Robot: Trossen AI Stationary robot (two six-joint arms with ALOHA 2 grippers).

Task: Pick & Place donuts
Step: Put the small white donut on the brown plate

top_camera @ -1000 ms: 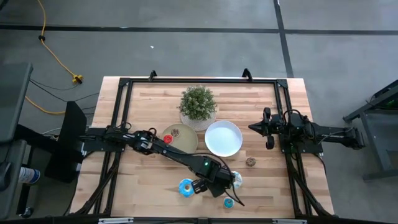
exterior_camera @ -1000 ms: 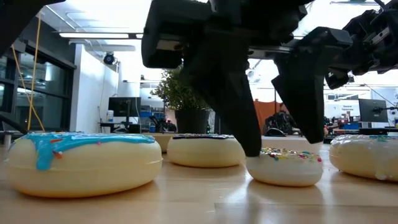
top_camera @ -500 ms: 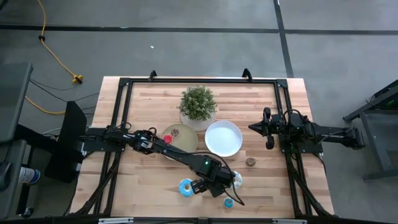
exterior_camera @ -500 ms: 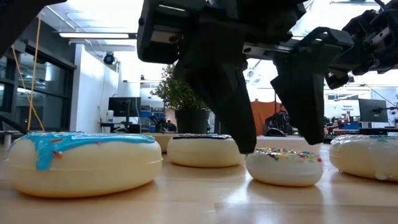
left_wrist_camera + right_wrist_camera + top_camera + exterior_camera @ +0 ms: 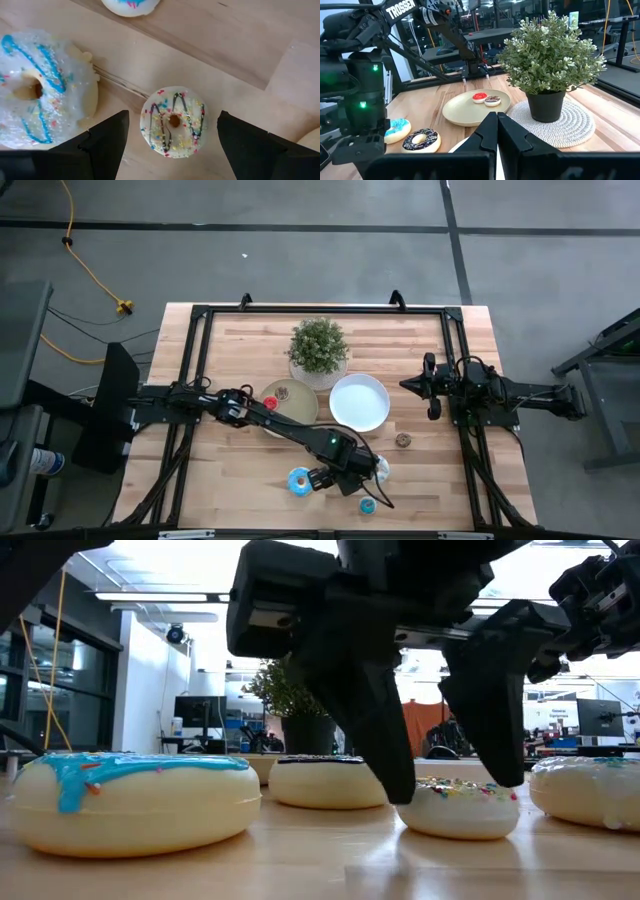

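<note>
High view: 2 donuts (image 5: 486,98) are already laid on the tan plate (image 5: 299,408), while the white plate (image 5: 360,402) is seen bare. At least 4 are left on the counter (image 5: 230,470). The left pincer (image 5: 171,145) is spread wide around a small sprinkled donut (image 5: 174,121), not yet gripped. The right pincer (image 5: 497,131) is parked beside the white plate, clenched
</note>
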